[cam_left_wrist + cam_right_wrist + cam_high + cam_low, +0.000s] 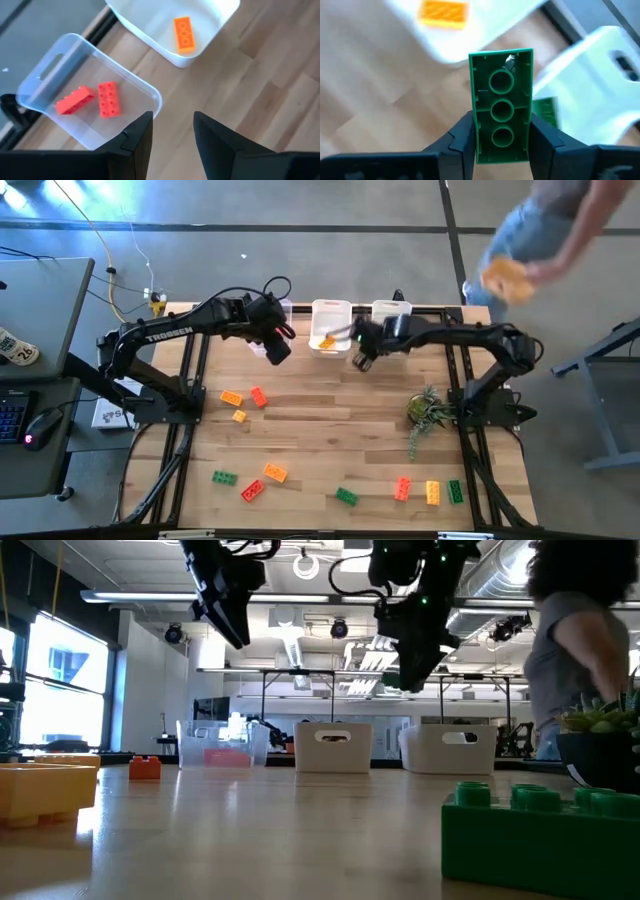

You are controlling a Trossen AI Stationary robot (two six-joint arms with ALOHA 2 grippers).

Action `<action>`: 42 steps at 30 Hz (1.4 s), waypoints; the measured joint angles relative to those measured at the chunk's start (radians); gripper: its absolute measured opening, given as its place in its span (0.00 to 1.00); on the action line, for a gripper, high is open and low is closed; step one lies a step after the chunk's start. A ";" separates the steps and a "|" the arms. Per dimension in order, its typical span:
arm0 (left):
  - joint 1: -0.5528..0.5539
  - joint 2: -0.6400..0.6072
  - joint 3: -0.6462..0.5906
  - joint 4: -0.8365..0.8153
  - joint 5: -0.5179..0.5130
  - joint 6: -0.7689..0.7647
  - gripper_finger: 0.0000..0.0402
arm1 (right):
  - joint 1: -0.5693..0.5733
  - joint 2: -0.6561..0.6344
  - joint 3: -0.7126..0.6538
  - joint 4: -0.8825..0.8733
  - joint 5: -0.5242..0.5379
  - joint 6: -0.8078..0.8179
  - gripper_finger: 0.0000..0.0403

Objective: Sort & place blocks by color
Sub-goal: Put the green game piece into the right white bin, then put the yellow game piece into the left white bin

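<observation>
High view: straight down, far, whole table (330,430). Low view: tabletop level, facing the bins (333,748) at the far edge. Wrist views: close, downward; both catch the middle bin (200,30).

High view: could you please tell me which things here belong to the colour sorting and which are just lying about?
Job: green block held in right gripper; open left gripper; loose ones such as red block; red-block bin; orange-block bin.
Lying about: plant sprig; computer mouse; person passing.
</observation>
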 joint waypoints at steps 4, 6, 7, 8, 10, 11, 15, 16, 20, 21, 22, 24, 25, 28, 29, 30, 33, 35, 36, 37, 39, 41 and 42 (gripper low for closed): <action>0.000 0.000 0.000 0.000 0.053 -0.002 0.33 | -0.113 -0.006 0.000 0.001 -0.008 -0.050 0.27; -0.002 0.000 0.000 -0.001 0.080 -0.024 0.33 | -0.169 -0.002 0.000 0.000 -0.019 -0.078 0.27; -0.005 0.000 0.000 -0.002 0.095 -0.045 0.33 | -0.198 0.002 0.000 0.000 -0.034 -0.090 0.27; -0.007 0.000 0.000 -0.003 0.108 -0.069 0.33 | -0.226 0.010 0.000 -0.001 -0.054 -0.103 0.27; -0.014 0.000 0.000 -0.006 0.132 -0.119 0.33 | -0.279 0.023 0.000 -0.004 -0.105 -0.131 0.27; -0.019 0.000 0.000 -0.007 0.143 -0.148 0.33 | -0.303 0.028 0.000 -0.006 -0.128 -0.148 0.27; -0.042 0.000 0.000 -0.013 0.152 -0.297 0.33 | -0.382 0.058 0.001 -0.030 -0.217 -0.209 0.27; -0.049 0.000 0.000 -0.016 0.152 -0.341 0.33 | -0.400 0.067 0.001 -0.044 -0.237 -0.226 0.27; -0.084 0.000 -0.008 -0.021 0.151 -0.539 0.33 | -0.452 0.114 0.001 -0.096 -0.272 -0.312 0.27; -0.095 0.000 -0.014 -0.022 0.151 -0.583 0.33 | -0.460 0.122 0.001 -0.103 -0.270 -0.335 0.27; -0.105 0.000 -0.021 -0.021 0.151 -0.622 0.33 | -0.466 0.130 0.001 -0.105 -0.266 -0.357 0.27; -0.128 0.000 -0.038 -0.022 0.151 -0.700 0.33 | -0.474 0.144 0.001 -0.105 -0.262 -0.396 0.27; -0.140 0.000 -0.048 -0.022 0.151 -0.741 0.33 | -0.476 0.152 0.001 -0.104 -0.262 -0.412 0.27; -0.183 0.000 -0.081 -0.020 0.140 -0.870 0.33 | -0.483 0.164 0.001 -0.104 -0.262 -0.454 0.29; -0.198 0.000 -0.095 -0.020 0.133 -0.917 0.33 | -0.483 0.166 0.001 -0.104 -0.261 -0.464 0.30; -0.214 0.001 -0.107 -0.021 0.121 -0.968 0.33 | -0.484 0.166 0.001 -0.104 -0.259 -0.473 0.31; -0.263 0.001 -0.138 -0.020 0.073 -1.101 0.33 | -0.483 0.166 0.001 -0.103 -0.257 -0.499 0.35; -0.293 0.001 -0.159 -0.020 0.048 -1.169 0.33 | -0.483 0.166 0.001 -0.094 -0.255 -0.514 0.38; -0.305 0.001 -0.170 -0.020 0.038 -1.199 0.33 | -0.483 0.166 0.001 -0.088 -0.255 -0.517 0.40; -0.316 0.001 -0.181 -0.020 0.033 -1.220 0.33 | -0.483 0.166 0.001 -0.084 -0.255 -0.519 0.41; -0.335 0.001 -0.203 -0.022 0.030 -1.236 0.33 | -0.483 0.166 0.001 -0.075 -0.255 -0.519 0.45; -0.347 0.001 -0.225 -0.023 0.031 -1.229 0.33 | -0.483 0.166 0.001 -0.075 -0.254 -0.538 0.47; -0.351 0.001 -0.237 -0.025 0.035 -1.215 0.33 | -0.483 0.166 0.001 -0.075 -0.254 -0.546 0.48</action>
